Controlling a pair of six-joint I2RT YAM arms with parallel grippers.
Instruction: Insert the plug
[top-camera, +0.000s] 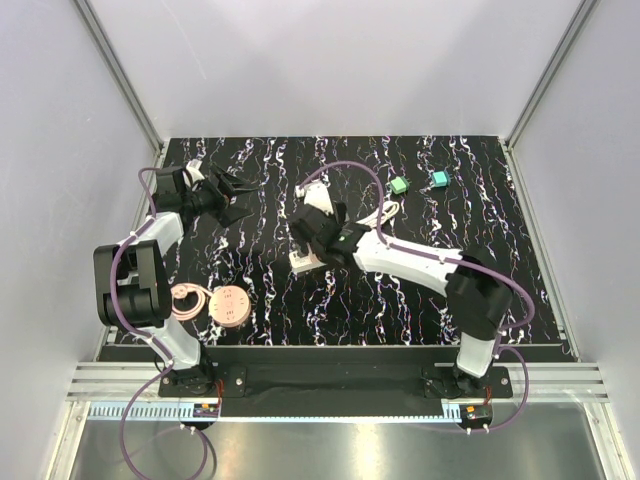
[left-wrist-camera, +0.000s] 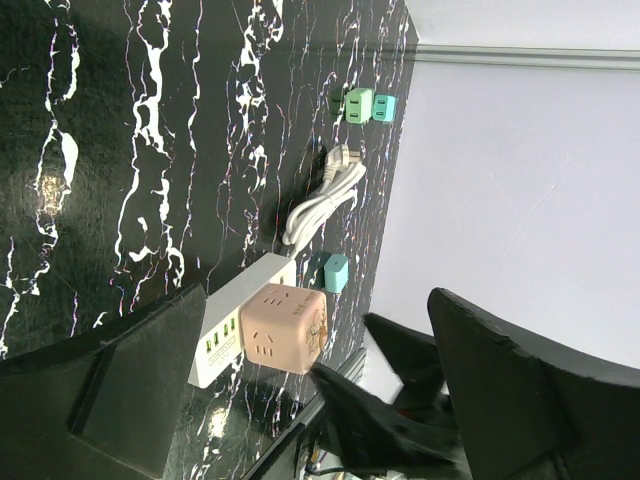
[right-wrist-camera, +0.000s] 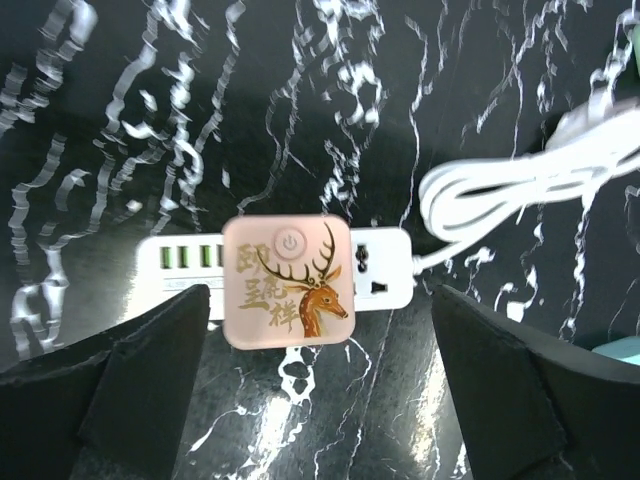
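Note:
A pink cube plug (right-wrist-camera: 288, 282) with a deer print and a power button stands on the white power strip (right-wrist-camera: 385, 270), with no gap showing between them. It also shows in the left wrist view (left-wrist-camera: 285, 328) on the strip (left-wrist-camera: 228, 328). My right gripper (right-wrist-camera: 320, 400) is open and hovers just above, one finger to each side of the cube, touching nothing. In the top view it (top-camera: 312, 245) covers the cube, and only the strip's end (top-camera: 302, 264) shows. My left gripper (top-camera: 238, 198) is open and empty at the far left, pointing toward the strip.
The strip's white cable (top-camera: 385, 212) is coiled to its right. A green block (top-camera: 399, 186) and a teal block (top-camera: 439, 179) lie at the far right. Another teal block (left-wrist-camera: 335, 272) lies beside the strip. A pink round socket block and its coiled pink cable lie near the left arm's base.

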